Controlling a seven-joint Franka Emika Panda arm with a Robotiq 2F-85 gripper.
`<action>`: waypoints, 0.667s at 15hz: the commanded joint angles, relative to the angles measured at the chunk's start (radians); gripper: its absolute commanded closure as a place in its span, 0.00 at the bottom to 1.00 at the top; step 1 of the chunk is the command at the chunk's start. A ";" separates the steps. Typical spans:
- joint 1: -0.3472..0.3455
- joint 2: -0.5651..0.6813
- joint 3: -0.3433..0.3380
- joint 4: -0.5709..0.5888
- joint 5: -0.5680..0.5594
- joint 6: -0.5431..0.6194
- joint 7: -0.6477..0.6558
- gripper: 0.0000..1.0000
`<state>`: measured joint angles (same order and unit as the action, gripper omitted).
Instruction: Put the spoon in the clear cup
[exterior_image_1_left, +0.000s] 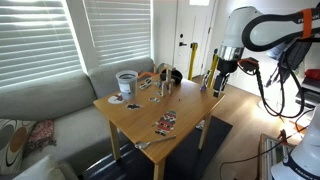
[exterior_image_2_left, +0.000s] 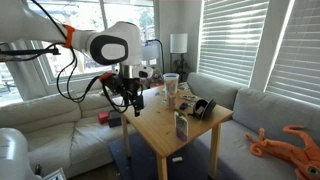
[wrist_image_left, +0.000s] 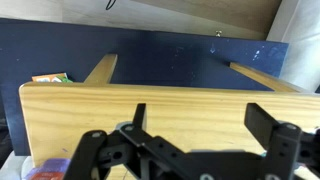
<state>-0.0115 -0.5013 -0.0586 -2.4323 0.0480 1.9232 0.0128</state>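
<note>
The clear cup (exterior_image_1_left: 127, 82) stands upright near the far corner of the wooden table (exterior_image_1_left: 190, 108); it also shows in an exterior view (exterior_image_2_left: 171, 86). My gripper (wrist_image_left: 200, 115) is open and empty. It hangs over the bare table edge at the end opposite the cup, as both exterior views show (exterior_image_1_left: 217, 88) (exterior_image_2_left: 130, 100). The spoon lies near the front edge of the table in the first exterior view. The wrist view shows only bare wood between the fingers.
A red-and-black packet (exterior_image_1_left: 165, 123) (exterior_image_2_left: 181, 125) lies mid-table. Small dark items (exterior_image_1_left: 163, 86) and a black bowl (exterior_image_2_left: 203, 107) sit near the cup side. A grey sofa (exterior_image_1_left: 45, 100) wraps around the table. A dark rug (wrist_image_left: 180, 55) lies below. An orange toy (exterior_image_2_left: 290, 145) rests on the sofa.
</note>
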 joint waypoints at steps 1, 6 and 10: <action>-0.009 0.001 0.008 0.002 0.004 -0.003 -0.004 0.00; 0.056 0.029 0.055 -0.025 0.032 0.011 -0.040 0.00; 0.184 0.069 0.209 -0.060 0.025 0.127 -0.013 0.00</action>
<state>0.1041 -0.4666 0.0481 -2.4781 0.0735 1.9676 -0.0207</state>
